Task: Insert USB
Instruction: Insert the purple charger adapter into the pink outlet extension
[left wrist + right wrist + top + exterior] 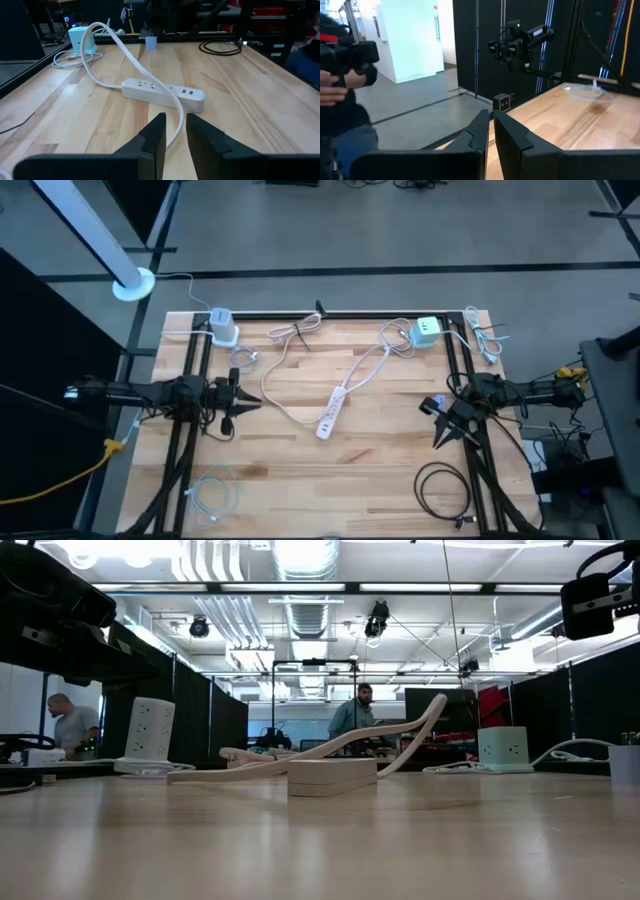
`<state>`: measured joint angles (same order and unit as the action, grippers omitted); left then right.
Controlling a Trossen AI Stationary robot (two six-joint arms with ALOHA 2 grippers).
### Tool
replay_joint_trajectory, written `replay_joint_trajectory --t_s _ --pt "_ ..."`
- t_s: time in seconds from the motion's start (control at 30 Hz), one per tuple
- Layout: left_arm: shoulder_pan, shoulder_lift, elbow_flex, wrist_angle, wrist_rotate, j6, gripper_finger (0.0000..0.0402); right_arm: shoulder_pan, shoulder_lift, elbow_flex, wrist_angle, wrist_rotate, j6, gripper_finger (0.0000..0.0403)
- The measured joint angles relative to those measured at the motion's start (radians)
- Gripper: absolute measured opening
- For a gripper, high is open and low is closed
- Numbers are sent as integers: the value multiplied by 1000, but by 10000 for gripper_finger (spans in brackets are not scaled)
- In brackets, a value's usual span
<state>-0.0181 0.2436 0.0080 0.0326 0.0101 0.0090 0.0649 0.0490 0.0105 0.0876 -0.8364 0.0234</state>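
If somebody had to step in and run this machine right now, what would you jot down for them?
Left gripper: slightly open, empty, at the table's left side, pointing at the white power strip.
Right gripper: empty, narrowly open, at the right side.
The strip lies mid-table; its USB ports are unoccupied. A coiled white cable lies near the front left, a coiled black cable near the front right.
Done: nothing.
Left: pick up a USB plug, then insert it.

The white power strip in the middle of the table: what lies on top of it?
Its own white cord loops across the white power strip, covering part of the top. Two outlets and two USB ports stay visible; anything beneath the cord is hidden.
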Motion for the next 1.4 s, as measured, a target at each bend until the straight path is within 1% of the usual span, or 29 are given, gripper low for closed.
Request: replay_joint_trajectory --t_s 0.13,0.2,0.23,0.3,0.33,0.47,0.57,0.77,0.87,0.93,1.03,1.13,1.2,1.3,1.4 --pt "0 0 0 0 0 0 64 0 0 0 0 1 -11 13" --pt "0 0 0 0 0 0 64 0 0 0 7 25 -35 13" --pt "0 0 0 0 0 0 64 0 0 0 6 39 -15 13" --pt "0 0 0 0 0 0 64 1 0 0 0 74 92 13" --pt "0 0 0 0 0 0 64 1 2 0 0 119 144 13" --pt "0 0 0 0 0 0 64 5 59 0 2 355 269 13" --pt "0 0 0 0 0 0 64 7 136 0 7 513 329 13" --pt "0 1 0 0 0 0 64 7 354 8 89 716 328 13" --pt "0 1 0 0 0 0 64 7 478 63 87 794 300 13" --pt "0 1 0 0 0 0 64 6 562 121 61 818 295 13" --pt "0 1 0 0 0 0 64 6 678 237 -37 820 283 13" --pt "0 1 0 0 0 0 64 6 784 371 -257 829 201 13" --pt "0 1 0 0 0 0 64 6 849 465 -416 857 161 18" --pt "0 1 0 0 0 0 64 3 951 602 -629 892 151 41" --pt "0 1 0 1 0 0 64 -9 1062 727 -800 895 146 85"
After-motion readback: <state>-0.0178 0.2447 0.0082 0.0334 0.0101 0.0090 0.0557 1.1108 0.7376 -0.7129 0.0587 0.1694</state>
